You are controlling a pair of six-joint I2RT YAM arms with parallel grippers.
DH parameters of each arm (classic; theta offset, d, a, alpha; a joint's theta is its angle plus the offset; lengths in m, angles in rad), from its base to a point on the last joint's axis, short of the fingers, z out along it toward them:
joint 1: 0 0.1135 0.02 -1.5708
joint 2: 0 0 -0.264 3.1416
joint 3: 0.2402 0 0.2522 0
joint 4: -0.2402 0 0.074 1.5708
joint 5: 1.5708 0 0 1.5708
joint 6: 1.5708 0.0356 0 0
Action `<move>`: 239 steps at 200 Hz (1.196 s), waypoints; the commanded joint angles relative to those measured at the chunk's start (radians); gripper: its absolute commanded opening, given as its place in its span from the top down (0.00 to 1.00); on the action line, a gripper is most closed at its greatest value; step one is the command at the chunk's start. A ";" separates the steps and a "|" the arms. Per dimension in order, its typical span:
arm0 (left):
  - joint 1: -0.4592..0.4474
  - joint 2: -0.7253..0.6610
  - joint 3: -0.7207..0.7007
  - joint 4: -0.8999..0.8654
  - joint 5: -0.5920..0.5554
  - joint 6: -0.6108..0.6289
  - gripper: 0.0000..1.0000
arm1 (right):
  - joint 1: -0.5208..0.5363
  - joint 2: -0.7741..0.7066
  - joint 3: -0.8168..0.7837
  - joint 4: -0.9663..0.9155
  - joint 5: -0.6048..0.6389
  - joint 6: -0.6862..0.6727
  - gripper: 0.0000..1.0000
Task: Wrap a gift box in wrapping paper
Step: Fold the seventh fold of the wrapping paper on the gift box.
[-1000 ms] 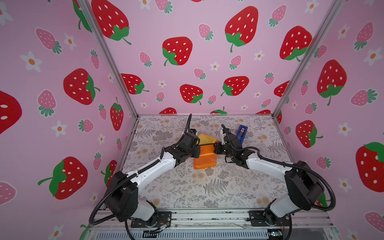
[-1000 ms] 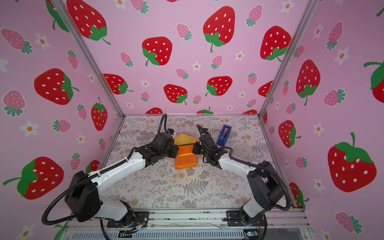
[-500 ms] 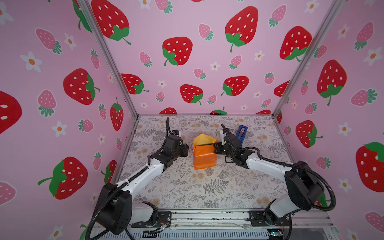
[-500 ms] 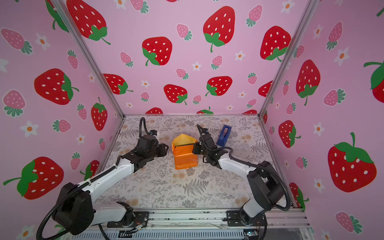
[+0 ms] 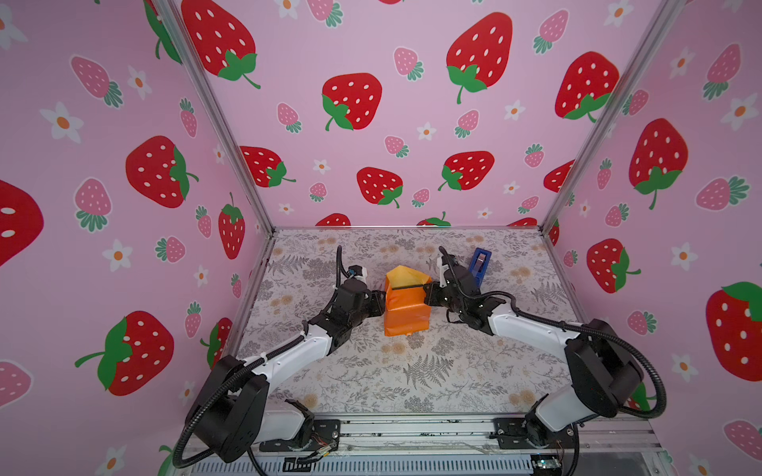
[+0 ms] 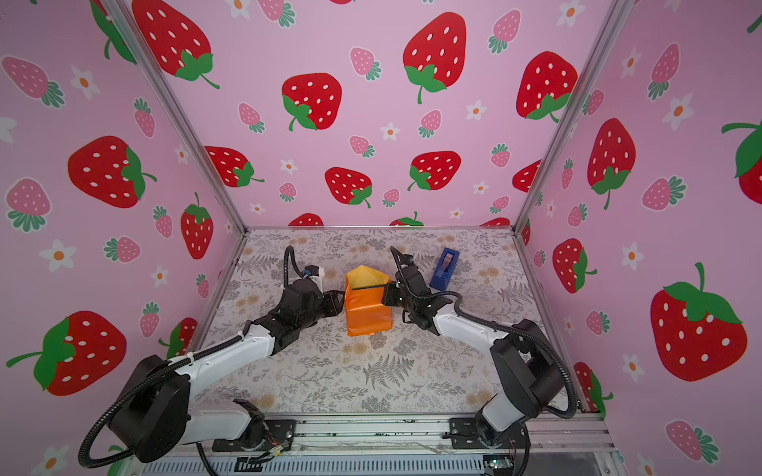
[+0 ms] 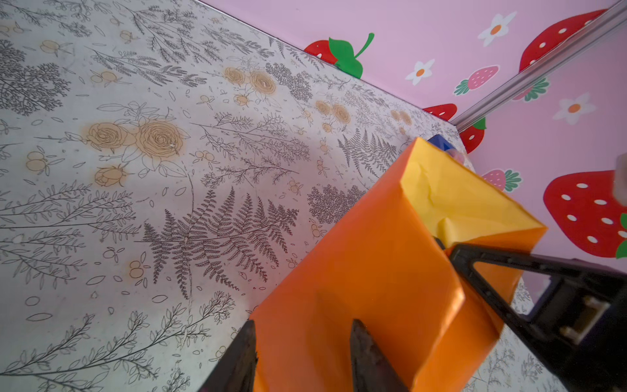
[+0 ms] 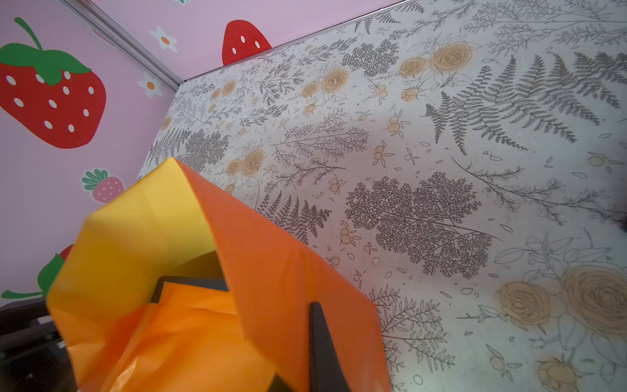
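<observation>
The left gripper's 2 fingers stand moderately spread, their tips set against the glossy orange side of the wrapping paper. Nothing is clamped between them; the paper face simply spans the gap. The right gripper has its 2 fingers drawn tight together on an upper fold of the paper, and the orange sheet passes between them. In the left wrist view, 1 black finger of that right gripper reaches to the parcel's top edge, where the orange meets the yellow.

The paper is folded around the gift box into an orange block that stands on the grey floral table covering, about mid-table and directly between the 2 grippers, touching both. The box itself is almost wholly hidden — in both top views only a thin dark strip shows at the parcel's top. Just behind that strip a yellow flap, the paper's dull side, rises to a peak at the far end of the parcel. The paper's surface is creased near the right gripper's pinch.

A narrow blue tape dispenser sits toward the back right of the table, just beyond the right wrist and clear of the parcel. The 2 arms reach in from the near corners, left and right, and meet at the parcel. Pink walls printed with strawberries enclose the table on 3 sides.
</observation>
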 commanded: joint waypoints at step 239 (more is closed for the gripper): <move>-0.077 0.178 0.037 -0.063 0.051 -0.010 0.46 | 0.012 -0.016 -0.042 -0.074 -0.041 0.036 0.88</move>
